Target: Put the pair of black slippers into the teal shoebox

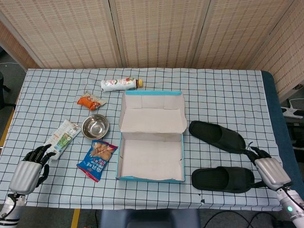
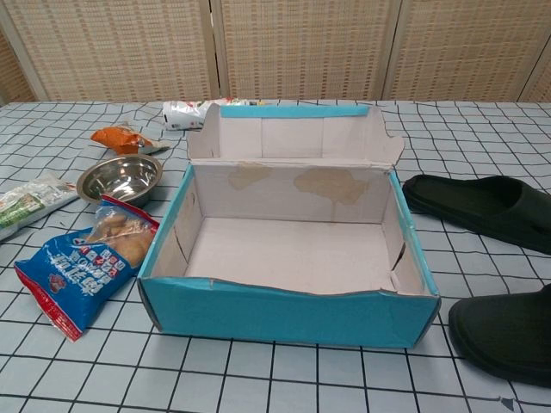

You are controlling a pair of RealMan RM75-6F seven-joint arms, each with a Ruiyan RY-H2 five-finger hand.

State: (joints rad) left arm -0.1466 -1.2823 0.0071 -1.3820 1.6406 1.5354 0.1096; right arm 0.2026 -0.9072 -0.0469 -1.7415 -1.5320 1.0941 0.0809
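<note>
A steel bowl [image 1: 95, 126] anchors the clutter: blue snack bag [image 1: 97, 159] in front, orange packet [image 1: 90, 101] behind, a bottle [image 1: 121, 83] (lying down) beyond, green-white packet [image 1: 62, 137] to its left.

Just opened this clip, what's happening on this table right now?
A two-armed robot is starting to pack black slippers into the open teal shoebox, which has nothing in it. Both slippers lie on the checked cloth to its right. The right hand is at the end of the near slipper, not yet holding it; the far slipper lies untouched. The left hand rests idle at the table's left edge.

Head view high, looking down; chest view low, close; both share shoebox [image 1: 151, 142].
</note>
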